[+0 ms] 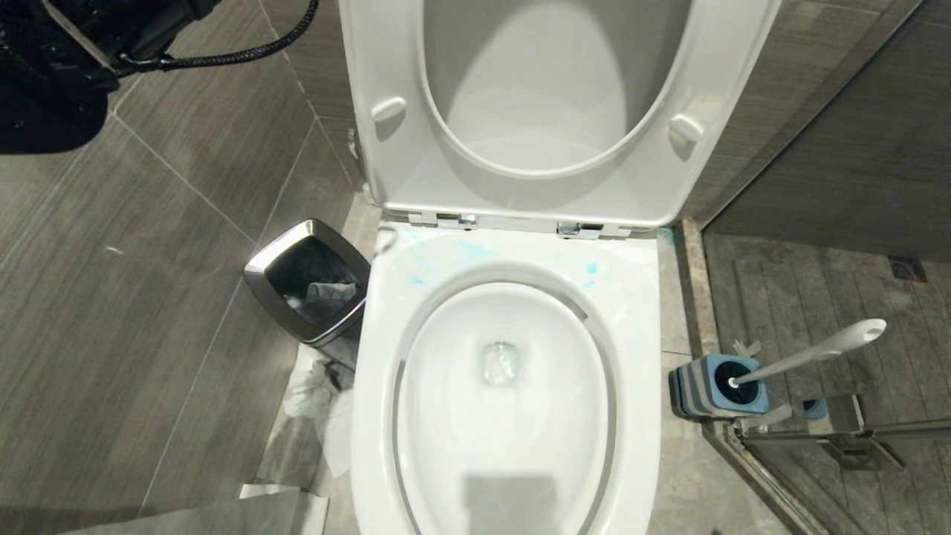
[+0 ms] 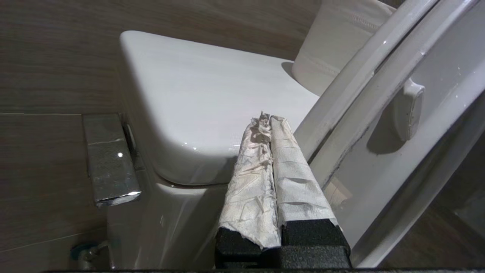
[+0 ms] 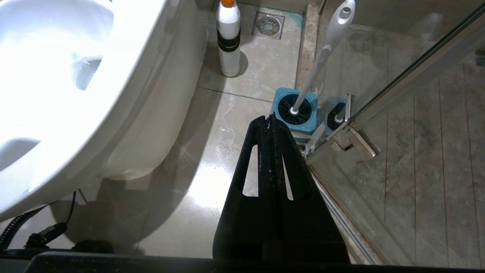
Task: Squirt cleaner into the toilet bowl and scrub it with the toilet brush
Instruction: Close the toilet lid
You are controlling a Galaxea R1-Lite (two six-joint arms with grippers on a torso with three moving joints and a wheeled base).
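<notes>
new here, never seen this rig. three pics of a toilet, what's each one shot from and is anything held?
It is a wheeled robot with two arms, each ending in a pincer. The wide picture comes from its head camera, looking down on the toilet bowl, seat raised, pale blue cleaner smeared on the rim. A small bin stands on the robot's left; the toilet brush sits in its blue holder on the right. The other two come from wrist cameras. The left pincer, fingers paper-wrapped, is shut and empty by the tank. The right pincer, also shut and empty, hangs above the floor, near the brush, with a white bottle beyond.
</notes>
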